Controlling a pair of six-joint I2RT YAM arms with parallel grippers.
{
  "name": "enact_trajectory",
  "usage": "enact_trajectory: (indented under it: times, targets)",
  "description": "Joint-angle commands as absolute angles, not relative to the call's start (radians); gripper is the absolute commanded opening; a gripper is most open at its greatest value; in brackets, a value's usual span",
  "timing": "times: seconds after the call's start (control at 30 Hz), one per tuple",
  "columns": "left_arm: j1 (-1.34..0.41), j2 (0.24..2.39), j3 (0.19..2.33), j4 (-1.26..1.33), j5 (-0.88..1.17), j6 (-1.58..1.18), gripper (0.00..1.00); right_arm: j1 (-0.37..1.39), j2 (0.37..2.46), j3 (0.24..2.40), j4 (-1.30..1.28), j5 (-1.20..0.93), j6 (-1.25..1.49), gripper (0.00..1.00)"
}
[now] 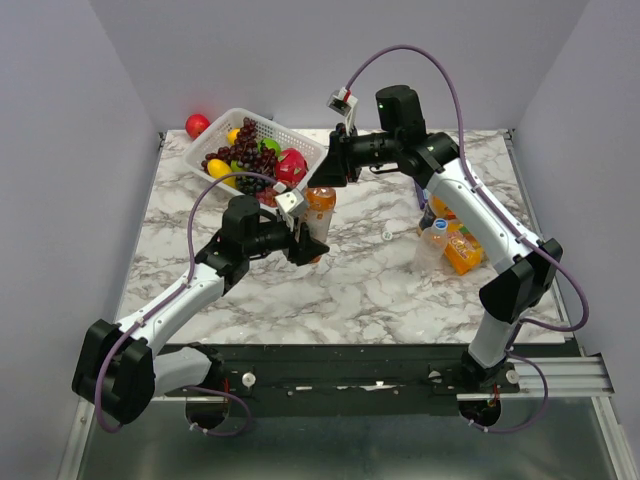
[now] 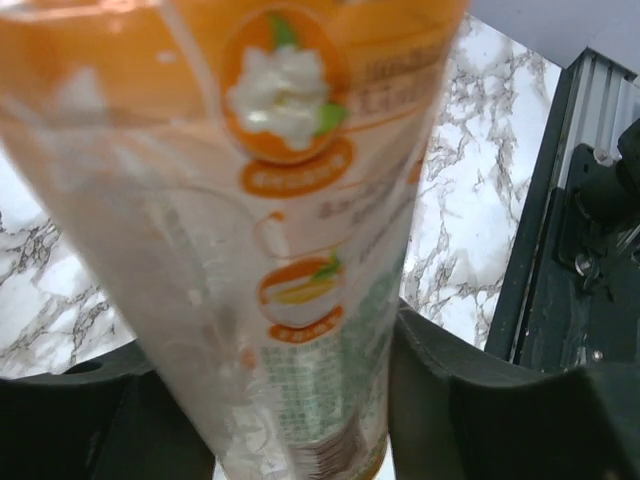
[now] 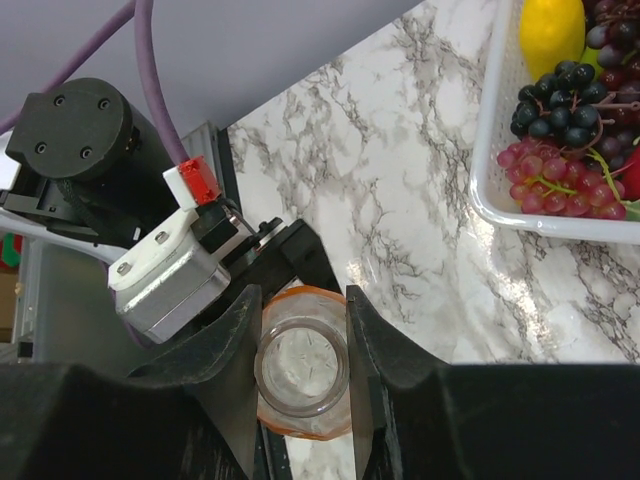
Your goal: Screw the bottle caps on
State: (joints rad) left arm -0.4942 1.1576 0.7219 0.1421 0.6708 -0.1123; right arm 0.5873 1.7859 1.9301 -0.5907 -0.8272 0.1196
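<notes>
An orange bottle (image 1: 320,205) with an orange label stands upright over the middle of the table. My left gripper (image 1: 308,243) is shut on its lower body. In the left wrist view the bottle (image 2: 300,200) fills the frame between the dark fingers (image 2: 440,400). From above, my right gripper (image 3: 302,345) is shut on a round whitish cap (image 3: 302,365) that sits on the bottle's neck (image 3: 305,297). A second small white cap (image 1: 386,236) lies loose on the marble. A clear bottle (image 1: 432,243) stands at the right.
A white basket (image 1: 290,135) of grapes and other fruit sits at the back left, with a red apple (image 1: 197,125) beside it. Orange packets (image 1: 463,252) lie next to the clear bottle. The basket rim (image 3: 560,222) shows in the right wrist view.
</notes>
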Motion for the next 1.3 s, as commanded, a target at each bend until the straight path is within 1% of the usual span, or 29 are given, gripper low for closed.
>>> enact_trajectory:
  times: [0.0, 0.03, 0.07, 0.13, 0.17, 0.23, 0.27, 0.3, 0.43, 0.5, 0.53, 0.6, 0.63, 0.67, 0.73, 0.8, 1.0, 1.27]
  targets:
    - [-0.509, 1.149, 0.704, 0.156, 0.752, -0.069, 0.5, 0.604, 1.779, 1.948, -0.529, -0.899, 0.176, 0.2]
    - [-0.509, 1.144, 0.697, 0.176, 0.749, -0.08, 0.45, 0.604, 1.779, 1.948, -0.529, -0.899, 0.17, 0.25]
    - [-0.509, 1.135, 0.681, 0.186, 0.744, -0.084, 0.44, 0.604, 1.776, 1.945, -0.531, -0.899, 0.167, 0.35]
    - [-0.509, 1.126, 0.666, 0.208, 0.732, -0.098, 0.41, 0.603, 1.77, 1.945, -0.54, -0.885, 0.137, 0.47]
    - [-0.508, 1.117, 0.66, 0.213, 0.726, -0.098, 0.4, 0.601, 1.76, 1.953, -0.564, -0.874, 0.112, 0.56]
    - [-0.508, 1.105, 0.643, 0.212, 0.723, -0.094, 0.35, 0.592, 1.744, 1.982, -0.598, -0.815, 0.052, 0.62]
    - [-0.506, 1.089, 0.638, 0.204, 0.718, -0.089, 0.34, 0.586, 1.724, 1.991, -0.63, -0.795, -0.021, 0.66]
    - [-0.499, 1.08, 0.626, 0.196, 0.713, -0.084, 0.34, 0.578, 1.717, 1.996, -0.644, -0.755, -0.053, 0.67]
    - [-0.457, 1.02, 0.58, 0.143, 0.671, -0.087, 0.34, 0.514, 1.652, 1.948, -0.695, -0.701, -0.21, 0.68]
    - [-0.433, 0.971, 0.551, 0.132, 0.652, -0.103, 0.32, 0.496, 1.635, 1.892, -0.751, -0.66, -0.329, 0.66]
    - [-0.408, 0.957, 0.543, 0.118, 0.631, -0.11, 0.28, 0.483, 1.629, 1.867, -0.774, -0.634, -0.374, 0.65]
    - [-0.379, 0.921, 0.526, 0.107, 0.611, -0.138, 0.26, 0.477, 1.638, 1.829, -0.853, -0.541, -0.501, 0.63]
    - [-0.364, 0.913, 0.523, 0.097, 0.612, -0.144, 0.21, 0.477, 1.672, 1.829, -0.891, -0.511, -0.55, 0.63]
    - [-0.339, 0.894, 0.522, 0.092, 0.611, -0.146, 0.2, 0.477, 1.692, 1.833, -0.966, -0.487, -0.639, 0.61]
    - [-0.319, 0.879, 0.523, 0.08, 0.612, -0.138, 0.08, 0.477, 1.738, 1.845, -1.02, -0.395, -0.698, 0.59]
    - [-0.287, 0.865, 0.523, 0.08, 0.612, -0.137, 0.04, 0.477, 1.813, 1.864, -1.092, -0.312, -0.77, 0.57]
    - [-0.241, 0.848, 0.534, 0.069, 0.618, -0.141, 0.01, 0.472, 1.917, 1.83, -1.12, -0.172, -0.818, 0.57]
    - [-0.219, 0.864, 0.538, 0.08, 0.624, -0.155, 0.0, 0.474, 2.0, 1.778, -1.091, -0.132, -0.836, 0.59]
